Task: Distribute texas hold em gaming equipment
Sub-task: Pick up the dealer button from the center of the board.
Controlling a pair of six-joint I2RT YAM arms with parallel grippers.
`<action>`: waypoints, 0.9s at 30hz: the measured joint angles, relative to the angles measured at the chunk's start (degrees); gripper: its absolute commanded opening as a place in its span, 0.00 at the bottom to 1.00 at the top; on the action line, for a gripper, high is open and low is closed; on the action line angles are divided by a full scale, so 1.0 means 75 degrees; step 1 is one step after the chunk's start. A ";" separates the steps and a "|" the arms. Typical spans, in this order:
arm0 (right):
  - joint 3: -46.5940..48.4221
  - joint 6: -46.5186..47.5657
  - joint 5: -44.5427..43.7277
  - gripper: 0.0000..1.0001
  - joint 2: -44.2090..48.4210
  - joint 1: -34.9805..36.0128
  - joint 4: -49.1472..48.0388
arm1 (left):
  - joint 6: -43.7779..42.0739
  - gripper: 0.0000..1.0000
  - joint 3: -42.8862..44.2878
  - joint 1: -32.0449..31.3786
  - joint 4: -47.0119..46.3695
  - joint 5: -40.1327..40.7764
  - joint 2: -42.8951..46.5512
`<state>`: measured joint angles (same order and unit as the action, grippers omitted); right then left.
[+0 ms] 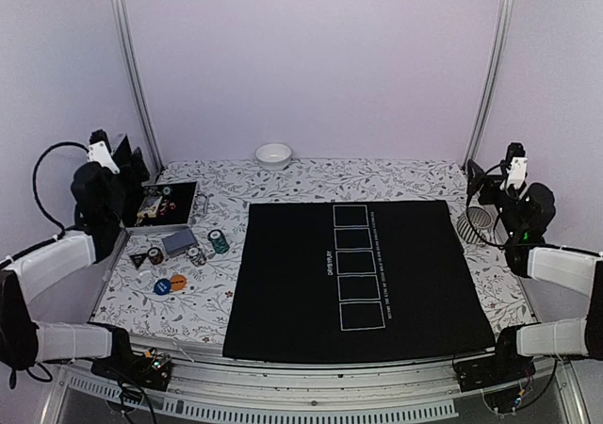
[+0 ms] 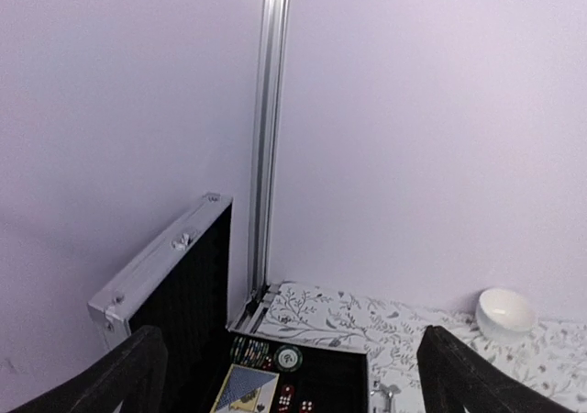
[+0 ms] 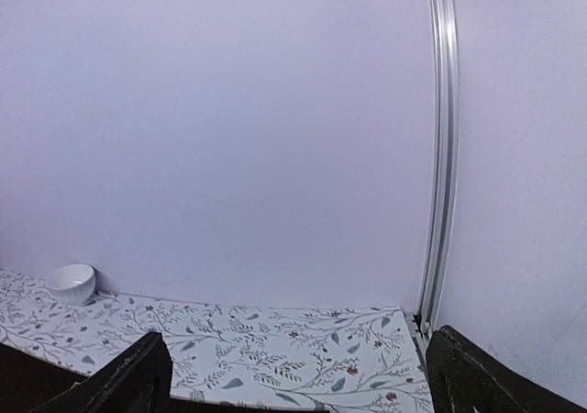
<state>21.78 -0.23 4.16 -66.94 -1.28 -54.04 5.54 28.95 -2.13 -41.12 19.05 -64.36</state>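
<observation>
The poker chips (image 1: pixel 219 242) and playing cards (image 1: pixel 179 244) lie below the left fingers (image 2: pixel 128 376), well apart from the right fingers (image 3: pixel 138 376); both pairs gape wide.

The overhead camera looks down from high behind the near edge of the table (image 1: pixel 396 174), taking in its whole surface up to the back wall (image 1: pixel 311 57). The left wrist camera, raised at the table's left side, faces the back-left corner, close above an open case (image 2: pixel 188 294). The right wrist camera, raised at the right side, faces the back wall and the back-right post (image 3: pixel 438 156). All three views share the white bowl (image 1: pixel 273 154) by that wall.
</observation>
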 measured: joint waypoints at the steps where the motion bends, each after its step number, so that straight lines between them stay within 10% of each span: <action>1: 0.0326 -0.0111 0.0154 0.99 0.0289 -0.0006 0.0344 | 0.0294 0.92 0.0656 0.0000 0.1014 0.0070 0.0300; 14: 0.2932 -0.1335 0.2649 0.99 0.0702 -0.0003 0.4147 | 0.4022 0.92 0.1600 -0.0064 0.9396 0.0221 0.1609; 27: 0.2958 -0.1574 0.3244 0.98 0.0656 -0.0003 0.4992 | 0.5683 0.90 0.1207 -0.0067 1.1444 -0.0766 -0.0321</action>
<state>43.97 -12.03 28.49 -62.02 -1.30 -16.60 48.16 38.00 -2.63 44.71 13.30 -66.76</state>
